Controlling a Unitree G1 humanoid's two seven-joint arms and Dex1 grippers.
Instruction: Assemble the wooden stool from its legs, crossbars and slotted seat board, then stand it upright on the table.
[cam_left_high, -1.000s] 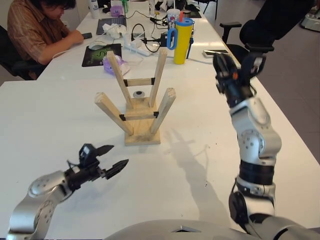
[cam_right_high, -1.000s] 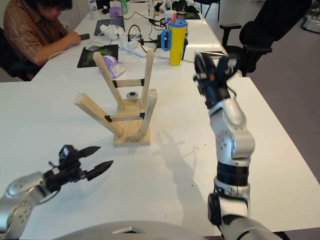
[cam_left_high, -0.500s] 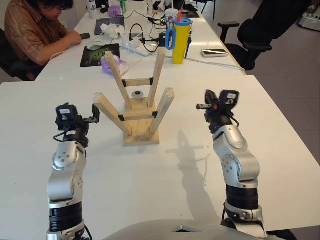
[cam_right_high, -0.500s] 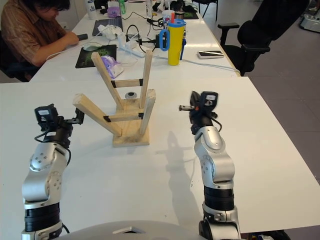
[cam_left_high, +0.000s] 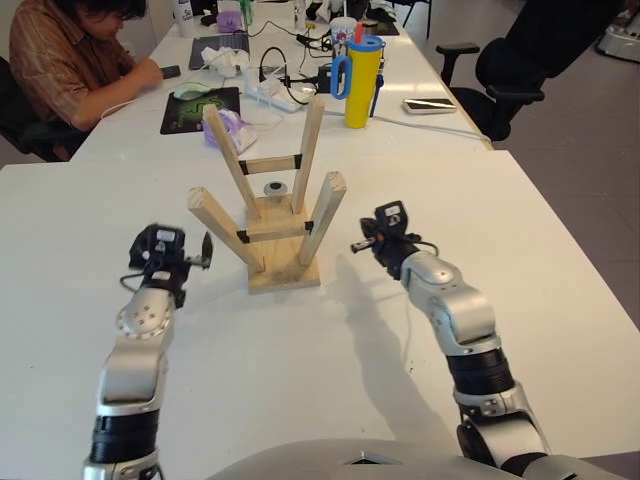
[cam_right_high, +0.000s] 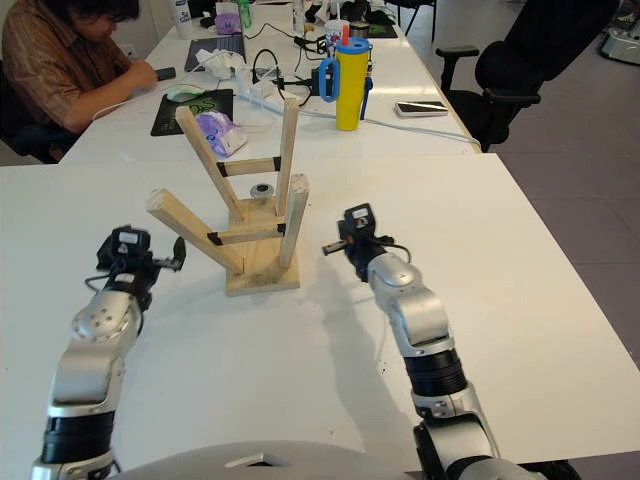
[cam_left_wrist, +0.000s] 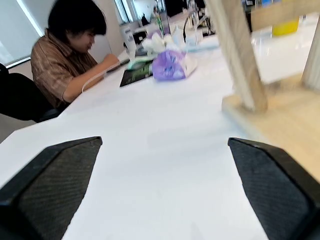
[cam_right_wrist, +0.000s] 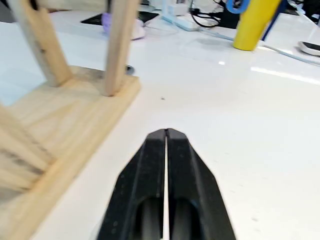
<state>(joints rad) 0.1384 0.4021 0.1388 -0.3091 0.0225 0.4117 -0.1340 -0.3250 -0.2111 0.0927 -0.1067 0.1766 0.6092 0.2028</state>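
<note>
Beside upturned stool (cam_left_high: 283, 270): left tool (cam_left_high: 203, 255) still gaping open; right tool (cam_left_high: 357, 246) lower, nearer, pressed closed.

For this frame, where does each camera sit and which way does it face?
Left eye view: on the head, facing forward and down; both arms show, left gripper and right gripper either side of the upturned stool.
Right eye view: the other eye, same scene.
Left wrist view: low on the left wrist, facing the seated person, stool at the right edge; own open fingers show.
Right wrist view: low on the right wrist, facing stool and bottle; own shut fingers.
Shared: all show the stool.
</note>
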